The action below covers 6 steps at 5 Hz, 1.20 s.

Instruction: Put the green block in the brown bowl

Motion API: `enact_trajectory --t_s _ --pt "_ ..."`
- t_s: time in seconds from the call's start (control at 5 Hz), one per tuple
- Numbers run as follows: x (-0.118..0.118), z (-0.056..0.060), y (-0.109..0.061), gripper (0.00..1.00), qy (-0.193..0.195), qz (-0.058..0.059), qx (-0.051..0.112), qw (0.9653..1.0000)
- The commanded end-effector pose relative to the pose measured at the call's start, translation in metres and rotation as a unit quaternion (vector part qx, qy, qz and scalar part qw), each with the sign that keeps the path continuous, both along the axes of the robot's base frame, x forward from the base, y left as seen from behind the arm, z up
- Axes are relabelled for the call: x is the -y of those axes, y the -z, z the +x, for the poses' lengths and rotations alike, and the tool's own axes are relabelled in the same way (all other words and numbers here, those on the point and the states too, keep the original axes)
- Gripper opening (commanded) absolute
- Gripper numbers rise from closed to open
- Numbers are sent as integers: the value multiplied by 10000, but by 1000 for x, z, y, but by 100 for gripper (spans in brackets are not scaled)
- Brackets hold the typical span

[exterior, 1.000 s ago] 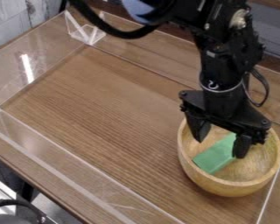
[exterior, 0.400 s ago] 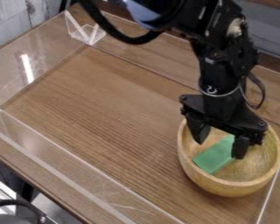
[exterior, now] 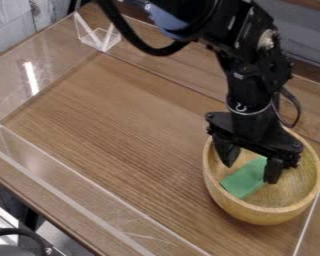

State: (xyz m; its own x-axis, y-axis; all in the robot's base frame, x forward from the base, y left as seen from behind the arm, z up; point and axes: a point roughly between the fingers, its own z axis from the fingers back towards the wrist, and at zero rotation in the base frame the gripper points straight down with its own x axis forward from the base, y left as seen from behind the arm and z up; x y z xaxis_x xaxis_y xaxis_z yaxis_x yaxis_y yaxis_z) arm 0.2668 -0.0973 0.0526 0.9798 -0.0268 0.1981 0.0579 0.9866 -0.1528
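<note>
While black tool [exterior: 255,163] hangs over round light-brown wooden bowl [exterior: 235,205], jaws stand wide apart, nothing gripped. Camera view: flat bright green rectangular block [exterior: 243,179] lies tilted inside bowl hollow, between and just below fingers, seemingly free of them. Compared with a second ago: block in same spot, tool barely shifted, jaws equally wide. Judgement: block not yet grasped; still approaching it. Bowl sits near right corner of wood-grain desk [exterior: 109,110].

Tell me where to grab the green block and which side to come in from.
Grip the green block across its narrow width, on the two long edges near the middle. Come from above: it lies flat in the hollow of the brown bowl, whose thick rim blocks a sideways approach. The open gripper already hangs over it.
</note>
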Motion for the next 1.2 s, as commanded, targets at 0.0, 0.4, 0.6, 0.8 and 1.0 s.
enact_trajectory --t_s 0.0,0.4,0.6,0.8,1.0 --pt "-1 9 -6 100 -59 -74 197 9998" --pt "-1 11 1 100 -86 -77 177 9998" --pt "-1 11 4 0 -106 -83 170 9998" --pt "-1 11 3 0 -117 -94 153 9998" --pt "-2 10 1 0 -120 -105 124 9998"
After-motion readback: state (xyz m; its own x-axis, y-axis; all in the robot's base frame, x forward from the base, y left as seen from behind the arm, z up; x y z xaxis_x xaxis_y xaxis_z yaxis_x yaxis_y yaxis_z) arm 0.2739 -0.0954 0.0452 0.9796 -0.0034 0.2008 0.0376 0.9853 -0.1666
